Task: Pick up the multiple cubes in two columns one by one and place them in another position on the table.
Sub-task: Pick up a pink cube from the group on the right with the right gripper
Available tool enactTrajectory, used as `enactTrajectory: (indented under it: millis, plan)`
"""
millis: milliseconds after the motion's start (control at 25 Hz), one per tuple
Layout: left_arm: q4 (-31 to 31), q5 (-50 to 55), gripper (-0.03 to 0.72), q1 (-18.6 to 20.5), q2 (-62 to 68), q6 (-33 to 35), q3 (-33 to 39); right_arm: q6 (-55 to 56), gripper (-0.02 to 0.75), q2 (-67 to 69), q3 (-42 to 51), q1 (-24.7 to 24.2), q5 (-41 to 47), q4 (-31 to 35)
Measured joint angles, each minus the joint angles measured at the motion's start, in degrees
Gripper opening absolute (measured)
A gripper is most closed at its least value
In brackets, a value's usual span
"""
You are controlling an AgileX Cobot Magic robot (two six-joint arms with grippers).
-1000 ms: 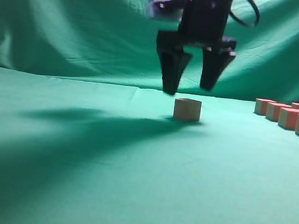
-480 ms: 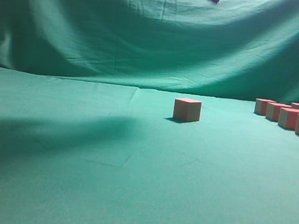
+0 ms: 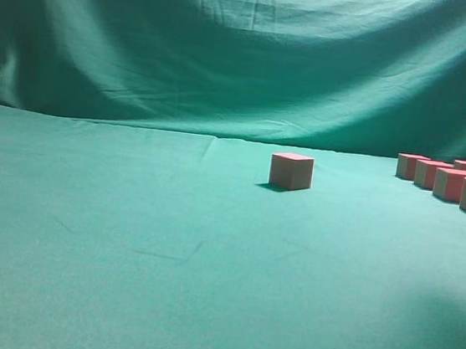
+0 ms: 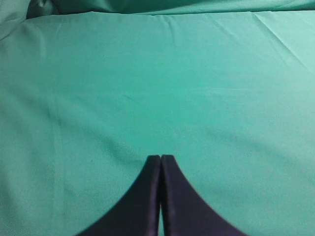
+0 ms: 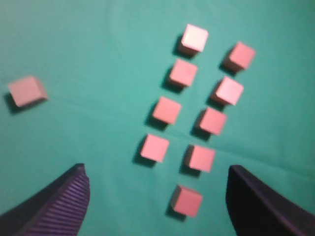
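In the right wrist view several reddish-pink cubes (image 5: 166, 110) lie in two columns on the green table (image 5: 98, 44), far below. One cube (image 5: 27, 91) sits alone at the left, apart from the columns. My right gripper (image 5: 156, 168) hangs high over the near end of the columns, open, with nothing between its fingers (image 5: 64, 206). In the exterior view the lone cube (image 3: 291, 171) stands mid-table and the columns' cubes (image 3: 451, 182) sit at the right edge; no gripper shows there. My left gripper (image 4: 160, 157) is shut and empty over bare cloth.
A draped, wrinkled green backdrop (image 3: 247, 50) closes off the far side of the table. A soft shadow (image 3: 441, 341) falls on the cloth at the front right.
My right gripper has risen from just above the lone cube and left the exterior view. The cube stays on the table. The shadow on the cloth shifted from the left to the front right.
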Motion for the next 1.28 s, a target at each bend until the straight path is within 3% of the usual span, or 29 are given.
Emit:
enactTrajectory:
  millis: [280, 600, 1280]
  plan:
    - [0.00, 0.00, 0.000, 0.00, 0.00, 0.00, 0.00, 1.53, 0.562, -3.34, 17.53, -9.20, -1.57, 1.33]
    - [0.00, 0.00, 0.000, 0.00, 0.00, 0.00, 0.00, 1.64, 0.562, -3.43, 34.47, -11.01, -18.96, 5.06]
    - [0.00, 0.00, 0.000, 0.00, 0.00, 0.00, 0.00, 1.64, 0.562, 5.39, 36.95, -11.09, -36.96, 2.50]
